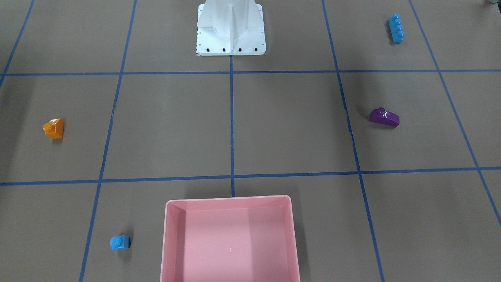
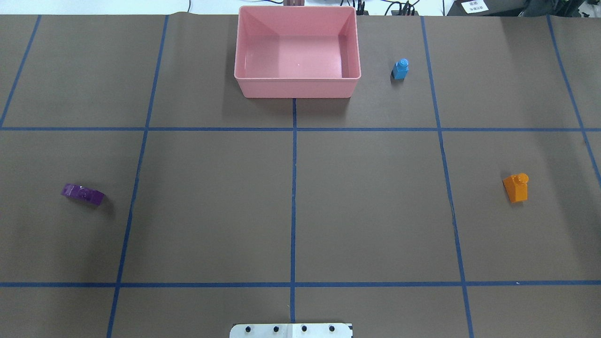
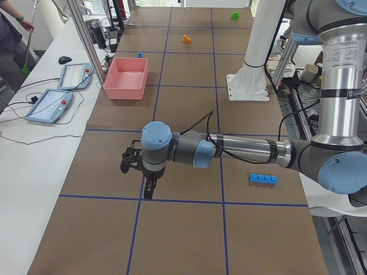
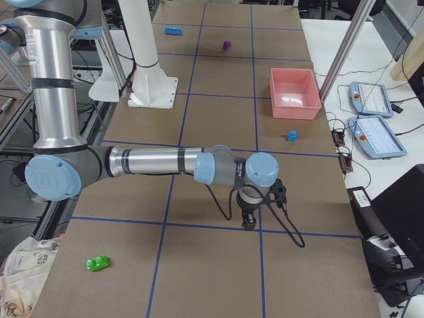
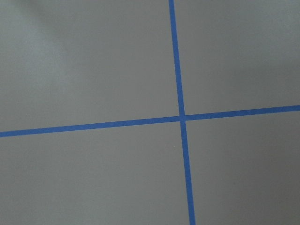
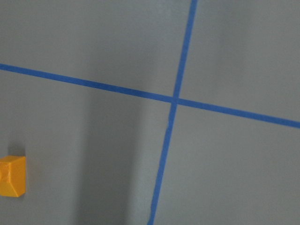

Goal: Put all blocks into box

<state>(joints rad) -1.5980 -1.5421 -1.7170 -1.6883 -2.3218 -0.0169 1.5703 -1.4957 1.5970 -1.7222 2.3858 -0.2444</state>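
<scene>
Box [image 2: 296,89] apart from scattered blocks [image 2: 515,188]; left gripper [image 3: 148,193], right gripper [image 4: 248,224] opening indeterminate.

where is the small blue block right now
In the overhead view the small blue block stands just right of the box, not touching it, on the robot's right side.

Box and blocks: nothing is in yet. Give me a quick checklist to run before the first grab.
1. Box upright with nothing inside: ok.
2. All five blocks located, outside the box: orange block, small blue block, purple block, long blue block, green block: ok.
3. Left gripper open: cannot tell, it shows in a side view only.
4. Right gripper open: cannot tell, it shows in a side view only.
5. Orange block centred in the right wrist view: not ok, it is cut off at the left edge.
</scene>
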